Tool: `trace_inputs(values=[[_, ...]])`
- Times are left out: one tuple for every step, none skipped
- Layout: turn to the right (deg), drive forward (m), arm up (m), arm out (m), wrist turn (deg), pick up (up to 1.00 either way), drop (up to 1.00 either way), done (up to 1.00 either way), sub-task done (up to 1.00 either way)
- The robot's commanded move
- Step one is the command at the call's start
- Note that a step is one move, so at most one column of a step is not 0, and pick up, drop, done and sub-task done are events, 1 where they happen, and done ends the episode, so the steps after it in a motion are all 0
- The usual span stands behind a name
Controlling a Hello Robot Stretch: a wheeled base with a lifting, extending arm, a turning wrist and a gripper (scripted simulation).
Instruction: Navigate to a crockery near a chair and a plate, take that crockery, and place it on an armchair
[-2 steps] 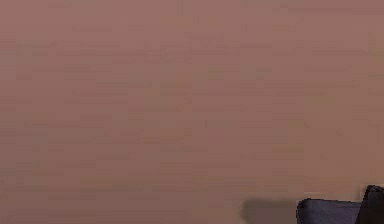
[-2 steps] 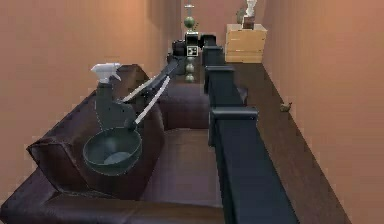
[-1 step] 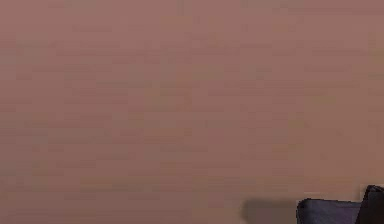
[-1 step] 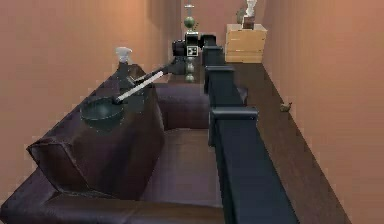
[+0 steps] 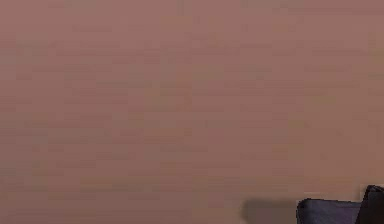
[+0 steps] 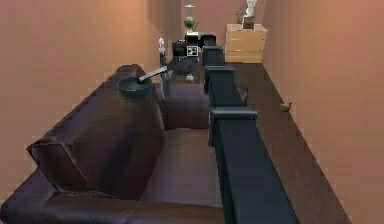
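A dark, round bowl-like thing (image 6: 134, 90) is at the far end of my gripper (image 6: 150, 77), right at the top of a dark leather armchair's back (image 6: 95, 135). Since the chair lies behind and under the bowl, I cannot tell whether the gripper holds it. The arm (image 6: 235, 140) runs as a dark bar from the bottom edge up along the chair's right side, with its white marked squares (image 6: 192, 48) at the far end. A corner of dark upholstery (image 5: 335, 212) sits at the forward view's bottom right.
A plain pinkish-brown wall (image 5: 180, 100) stands close ahead. In the arm side view, a wooden dresser (image 6: 245, 42) with a bust (image 6: 247, 12) on top stands at the far end, with a tall vase-like thing (image 6: 188, 15) to its left. Dark floor (image 6: 300, 140) runs along the right, with a small object (image 6: 286, 105) on it.
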Motion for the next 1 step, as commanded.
trace_inputs(values=[[0.0, 0.0, 0.0, 0.0, 36.0, 0.0, 0.0, 0.0, 0.0]])
